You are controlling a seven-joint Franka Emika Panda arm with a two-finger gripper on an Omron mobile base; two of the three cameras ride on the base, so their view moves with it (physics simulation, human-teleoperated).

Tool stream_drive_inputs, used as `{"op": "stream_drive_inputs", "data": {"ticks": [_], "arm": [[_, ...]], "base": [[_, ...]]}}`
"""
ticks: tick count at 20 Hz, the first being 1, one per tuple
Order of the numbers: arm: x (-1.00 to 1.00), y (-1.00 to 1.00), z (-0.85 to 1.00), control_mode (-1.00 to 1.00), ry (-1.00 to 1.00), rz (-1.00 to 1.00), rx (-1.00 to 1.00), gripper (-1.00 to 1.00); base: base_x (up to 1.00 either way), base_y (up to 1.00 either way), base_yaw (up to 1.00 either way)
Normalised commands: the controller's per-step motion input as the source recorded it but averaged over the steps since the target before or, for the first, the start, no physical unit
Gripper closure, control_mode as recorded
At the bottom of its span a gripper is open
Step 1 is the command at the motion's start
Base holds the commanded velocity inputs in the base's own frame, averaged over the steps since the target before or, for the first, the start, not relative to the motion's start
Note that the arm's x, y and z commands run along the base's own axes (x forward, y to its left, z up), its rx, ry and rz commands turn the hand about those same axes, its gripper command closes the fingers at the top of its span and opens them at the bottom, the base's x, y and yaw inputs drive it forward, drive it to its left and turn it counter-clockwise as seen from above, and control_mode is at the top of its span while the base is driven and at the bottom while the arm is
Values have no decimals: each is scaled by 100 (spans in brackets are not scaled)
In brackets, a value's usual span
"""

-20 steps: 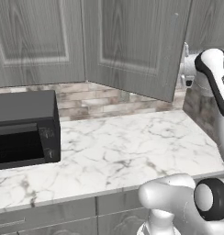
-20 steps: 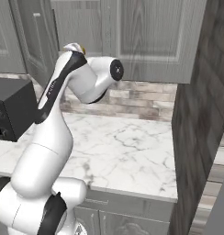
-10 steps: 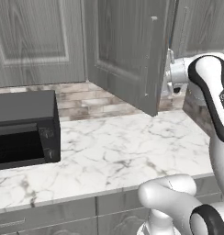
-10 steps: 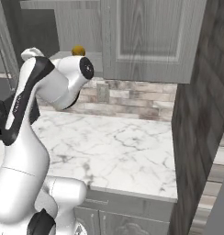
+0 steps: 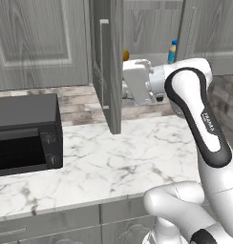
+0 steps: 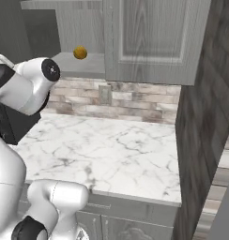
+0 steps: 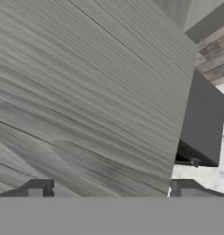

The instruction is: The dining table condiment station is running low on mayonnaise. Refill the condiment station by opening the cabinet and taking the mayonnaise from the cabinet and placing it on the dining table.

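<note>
The cabinet (image 5: pixel 42 43) has its left door (image 5: pixel 110 66) swung out, edge-on to the left base view, with its bar handle (image 5: pixel 103 52) on the outer face. On the shelf inside stands the mayonnaise (image 5: pixel 172 50), a small jar with a blue lid. My gripper (image 5: pixel 125 88) is in front of the shelf, against the door's inner face. In the hand view my gripper (image 7: pixel 111 190) is open, the wood-grain door (image 7: pixel 86 92) close in front of the fingertips (image 7: pixel 38 189) and nothing between them. The dining table is out of view.
A round orange-yellow item (image 6: pixel 80 52) lies on the cabinet shelf (image 6: pixel 83 63). The cabinet's right door (image 6: pixel 154 37) is closed. A black microwave (image 5: pixel 23 133) stands at the left of the marble counter (image 5: pixel 128 157). A dark side wall (image 6: pixel 205 131) bounds the counter's right.
The cabinet door has swung much further open, from slanting to edge-on. My hand has moved left with it along its inner face. The mayonnaise has come into view.
</note>
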Motion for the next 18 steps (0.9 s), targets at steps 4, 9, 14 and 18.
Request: {"op": "stream_drive_inputs", "data": {"ticks": [4,9,14,18], "arm": [[-32,-45,-14,-100,-10,-6,-10,-100],[-51,-100,2,-100,-36,-10,-34,-100],[-16,-100,14,-100,-27,-23,-51,-100],[-8,-100,19,-100,-19,-31,-46,-100]], "base": [[0,0,0],[0,0,0],[0,0,0],[0,0,0]]}}
